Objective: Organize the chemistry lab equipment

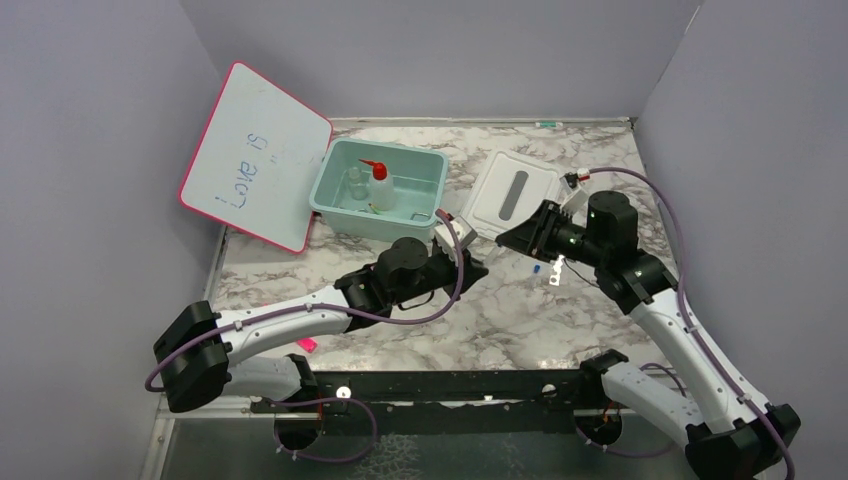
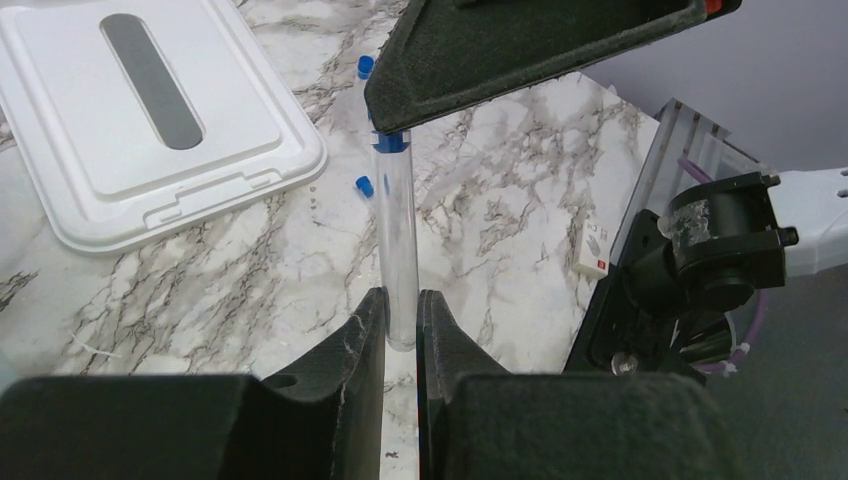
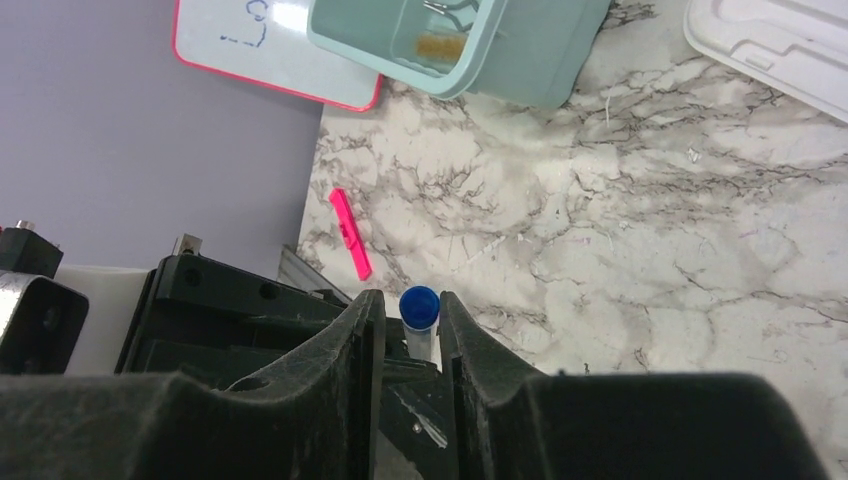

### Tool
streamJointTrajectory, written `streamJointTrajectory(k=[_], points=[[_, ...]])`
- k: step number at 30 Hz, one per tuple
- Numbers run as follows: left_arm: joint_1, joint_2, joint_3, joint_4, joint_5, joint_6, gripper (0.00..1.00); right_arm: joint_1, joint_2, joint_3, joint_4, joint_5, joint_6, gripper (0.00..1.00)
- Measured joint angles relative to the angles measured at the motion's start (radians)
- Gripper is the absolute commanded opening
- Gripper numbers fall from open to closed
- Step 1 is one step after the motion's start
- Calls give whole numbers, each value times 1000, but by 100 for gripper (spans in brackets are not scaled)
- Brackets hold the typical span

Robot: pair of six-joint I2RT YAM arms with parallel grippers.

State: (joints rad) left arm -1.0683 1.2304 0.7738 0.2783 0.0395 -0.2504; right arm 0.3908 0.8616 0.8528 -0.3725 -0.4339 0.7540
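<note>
Clear vial point(image 2: 396, 230), blue-capped, is off the table point(image 2: 500, 220) and bridged between both claws. Left claw point(image 2: 401, 300) is nearly closed, clamped on the vial's bare end. Right claw point(image 3: 407, 305) stands narrowly either side of the blue cap point(image 3: 419, 303); whether it grips cannot be told.

Well beyond the left claw, the teal bin point(image 1: 335, 195) already holds the squeeze bottle point(image 1: 379, 183). A small blue piece point(image 2: 364, 185) lies on the table just beside the vial.

Judgement: partly done. This vial, that piece and the white lid point(image 1: 490, 195) near the right claw remain outstanding.
</note>
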Motion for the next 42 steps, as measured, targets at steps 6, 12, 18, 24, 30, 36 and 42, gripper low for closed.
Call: streamJointTrajectory(k=[6,12,18,24,30,36,42], points=[[0,0,0,-24,0,10,0,0,40,14,-39,-15,-22,24],[0,0,4,-37,-4,13,12,0,42,14,-42,-32,-32,10],[0,0,48,-105,-48,0,57,0,40,34,-60,1,-61,10],[0,-24,203,-348,-282,-57,68,1,25,68,-98,253,-161,10],[1,-159,296,-588,-484,-109,76,1,27,40,-80,608,-236,9],[1,-344,299,-663,-561,-110,78,1,62,-67,-24,895,-241,7],[1,-415,239,-656,-635,-85,78,1,140,-129,40,1024,-216,7]])
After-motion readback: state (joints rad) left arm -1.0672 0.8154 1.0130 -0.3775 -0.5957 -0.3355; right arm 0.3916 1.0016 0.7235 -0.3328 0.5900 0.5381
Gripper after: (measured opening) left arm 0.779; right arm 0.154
